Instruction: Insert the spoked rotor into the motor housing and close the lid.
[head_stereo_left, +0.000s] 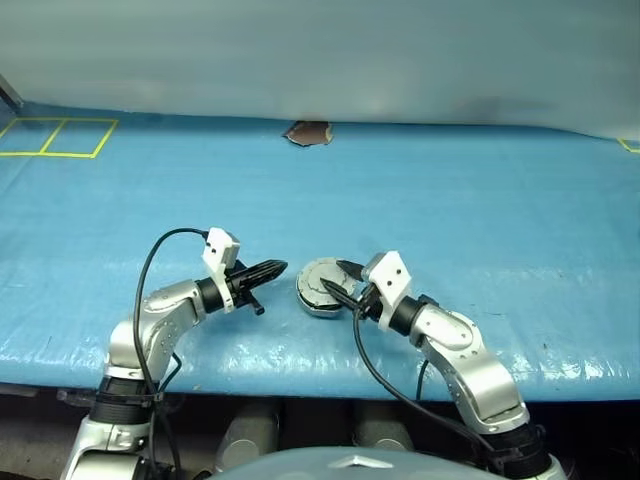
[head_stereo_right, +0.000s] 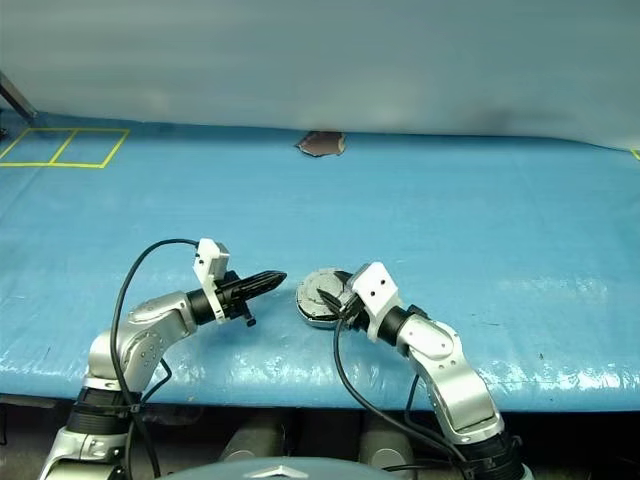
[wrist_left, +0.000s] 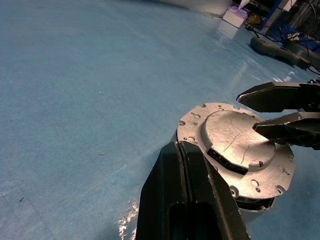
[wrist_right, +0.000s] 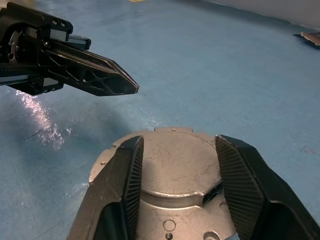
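On a blue table (head_stereo_right: 480, 220), the closed lid (head_stereo_right: 322, 293) sits between the pinched left gripper (head_stereo_right: 276, 278) and the parted right gripper (head_stereo_right: 336, 297).

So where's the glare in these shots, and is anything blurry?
Head views: bright glare streaks on the blue table cover along its near edge. Left wrist view: a glare patch beside the shut left gripper, which looks soft up close. Right wrist view: a shiny patch on the cover; the lid looks sharp between the open right gripper.
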